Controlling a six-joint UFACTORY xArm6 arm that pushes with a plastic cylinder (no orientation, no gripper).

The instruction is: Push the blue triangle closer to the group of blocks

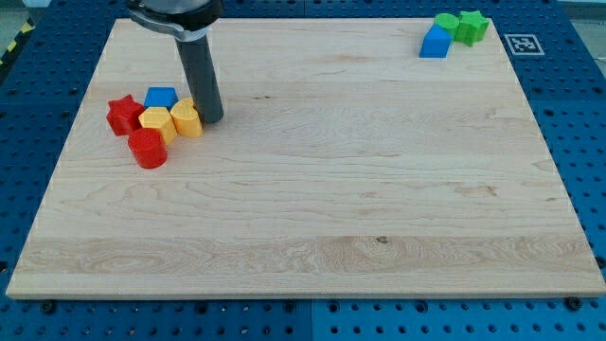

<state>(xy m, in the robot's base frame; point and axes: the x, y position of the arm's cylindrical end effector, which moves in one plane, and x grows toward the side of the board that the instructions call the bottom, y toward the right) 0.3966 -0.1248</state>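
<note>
My tip [210,117]: bare rod, no jaws, touching the yellow block [187,119], far left.
Blue triangle [436,43]: far right, beside green blocks [462,26].

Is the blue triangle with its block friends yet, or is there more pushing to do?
Not yet: the blue triangle still sits far from the group of the red star and the yellow blocks, with the red cylinder below. My tip rests just right of them. More pushing is left.

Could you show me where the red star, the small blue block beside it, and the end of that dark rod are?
red star [122,115]: camera view, its top face.
blue block [160,97]: camera view, its top face.
my tip [210,119]: camera view, rod's lower end, right of the yellow blocks.
</note>
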